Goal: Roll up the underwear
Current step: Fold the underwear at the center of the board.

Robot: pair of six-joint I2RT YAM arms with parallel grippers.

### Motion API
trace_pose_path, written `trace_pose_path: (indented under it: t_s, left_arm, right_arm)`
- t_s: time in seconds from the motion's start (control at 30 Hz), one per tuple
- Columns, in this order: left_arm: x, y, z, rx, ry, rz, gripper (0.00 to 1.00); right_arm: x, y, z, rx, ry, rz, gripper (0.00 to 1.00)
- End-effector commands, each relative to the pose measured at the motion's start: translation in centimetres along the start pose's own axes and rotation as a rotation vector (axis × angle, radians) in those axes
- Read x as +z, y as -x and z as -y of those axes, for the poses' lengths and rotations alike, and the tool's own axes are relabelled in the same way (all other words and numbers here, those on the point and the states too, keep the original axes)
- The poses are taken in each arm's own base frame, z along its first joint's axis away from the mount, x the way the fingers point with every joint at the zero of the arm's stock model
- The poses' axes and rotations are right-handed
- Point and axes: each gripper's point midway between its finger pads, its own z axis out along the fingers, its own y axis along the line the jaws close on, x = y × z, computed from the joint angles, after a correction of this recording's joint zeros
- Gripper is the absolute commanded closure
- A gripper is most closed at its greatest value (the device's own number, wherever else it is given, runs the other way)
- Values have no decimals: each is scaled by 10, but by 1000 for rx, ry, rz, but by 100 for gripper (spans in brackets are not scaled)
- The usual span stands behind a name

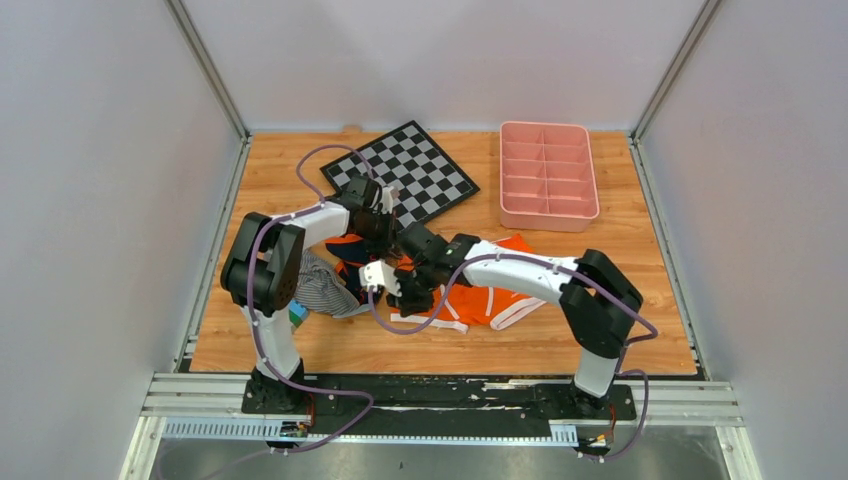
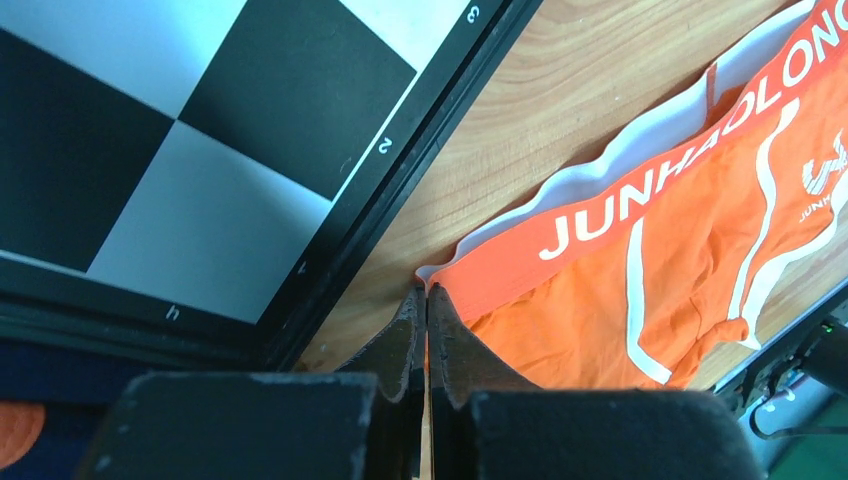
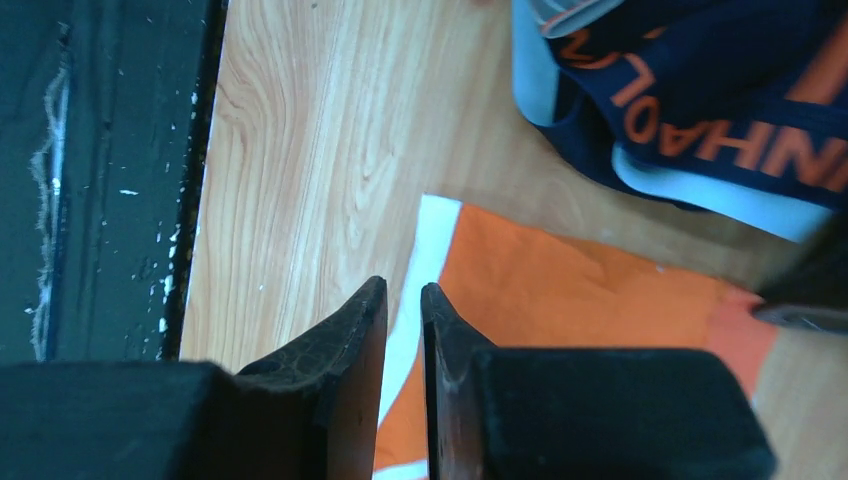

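L gripper [image 2: 426,330], black ridged fingers, is closed to a slit w/ a sliver of orange pinched btwn. It has the waistband corner of the bright orange fabric briefs [image 2: 590,290], spread on the wood-grain worktop [image 2: 560,90] beside the glossy chequered board [image 2: 200,150]. R gripper [image 3: 404,340] is barely parted above a white trim edge; not gripping it yet. Step, prob.: securing one edge. Next: turn that soft, limp edge over evenly, both sides together, to start the roll.
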Motion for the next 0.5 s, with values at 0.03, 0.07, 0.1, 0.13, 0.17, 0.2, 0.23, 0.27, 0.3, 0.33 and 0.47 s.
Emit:
trace_pose_path:
  t_s: [0.03, 0.07, 0.1, 0.13, 0.17, 0.2, 0.23, 0.27, 0.3, 0.33, 0.47]
  left_arm:
    - [-18, 6, 1, 38, 13, 43, 100]
    - [-17, 6, 1, 38, 11, 44, 100]
    - [-17, 6, 2, 38, 8, 44, 100]
    - [-16, 5, 1, 34, 8, 42, 100]
    - [-16, 5, 1, 32, 5, 39, 100]
    - [-15, 5, 1, 31, 3, 39, 100]
    - [-14, 5, 1, 29, 3, 39, 100]
    - [-14, 5, 1, 27, 1, 38, 100]
    - [-13, 6, 1, 25, 1, 37, 100]
    - [-12, 6, 0, 22, -1, 36, 100]
    - [-9, 6, -1, 14, -3, 26, 100]
  right_arm:
    - [34, 0, 8, -26, -74, -43, 80]
    - [37, 0, 11, -13, -93, -46, 80]
    - [39, 0, 13, 0, -106, -45, 81]
    - [41, 1, 15, 8, -117, -43, 81]
    - [43, 1, 16, 17, -123, -44, 81]
    - [44, 1, 16, 22, -123, -45, 81]
    - [45, 1, 15, 24, -117, -43, 82]
    - [46, 1, 13, 26, -107, -41, 83]
    - [47, 1, 10, 25, -99, -38, 84]
    - [48, 0, 8, 22, -93, -40, 85]
    - [54, 1, 0, 12, -65, -38, 87]
